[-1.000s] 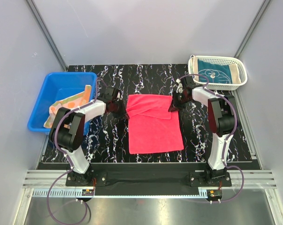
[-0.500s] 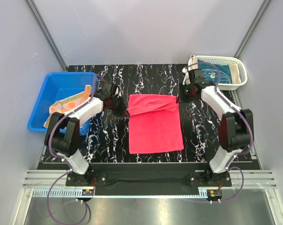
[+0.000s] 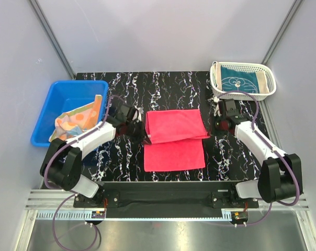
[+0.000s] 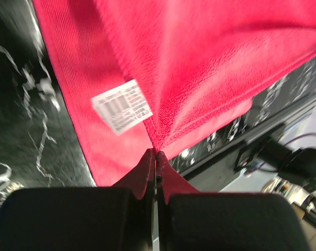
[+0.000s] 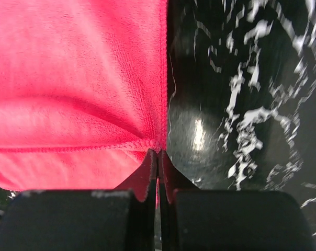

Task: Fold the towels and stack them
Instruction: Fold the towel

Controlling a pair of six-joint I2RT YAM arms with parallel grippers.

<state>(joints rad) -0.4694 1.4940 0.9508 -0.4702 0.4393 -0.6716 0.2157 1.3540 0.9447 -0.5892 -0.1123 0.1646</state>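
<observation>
Black marbled counter (image 3: pixel 168 86), soft pink-red square towel (image 3: pixel 173 154) lying at its middle, half folded. Clamped shut on the flap's corners, left jaws and right jaws. Could slip from either thin pinch, seemingly hem-only, skewing the fold.

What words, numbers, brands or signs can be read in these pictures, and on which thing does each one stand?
White label sewn on the red towel: dark printed bars or lines, too blurred to read.
Teal towel in the white basket: only a white drawing, no letters to be seen.
No other text shows in any view.
</observation>
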